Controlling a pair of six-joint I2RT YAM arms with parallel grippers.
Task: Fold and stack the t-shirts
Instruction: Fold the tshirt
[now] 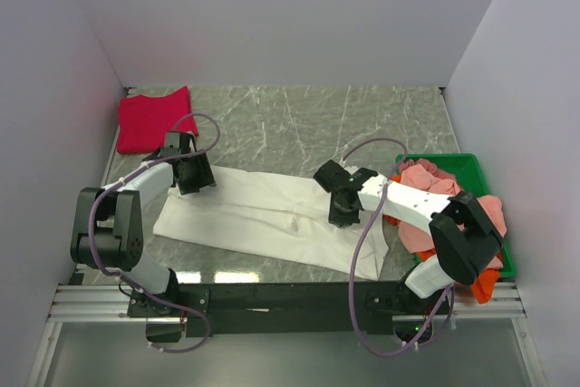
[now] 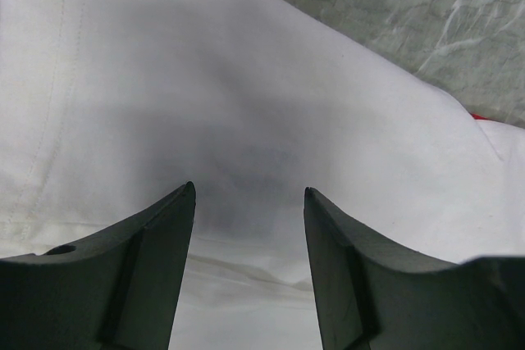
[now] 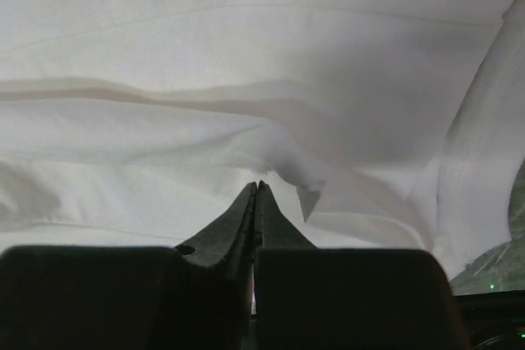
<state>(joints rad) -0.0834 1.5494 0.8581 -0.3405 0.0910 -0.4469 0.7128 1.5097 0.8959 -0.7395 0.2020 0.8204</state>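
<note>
From above, the white shirt [image 1: 263, 215] lies across the middle of the frame, its long axis running from left of centre down to lower right. The left gripper [image 1: 188, 174] sits over its upper-left end and the right gripper [image 1: 341, 206] over its upper edge near the right end. A crimson shirt [image 1: 154, 121] lies at upper left, and pink shirts [image 1: 421, 178] fill the green bin [image 1: 462, 159] at right.

Left wrist view: the fingers stand apart just above flat white cloth, holding nothing.

Right wrist view: the fingers are pressed together, and cloth puckers up to their tips, apparently pinched. No print or label can be read.
</note>
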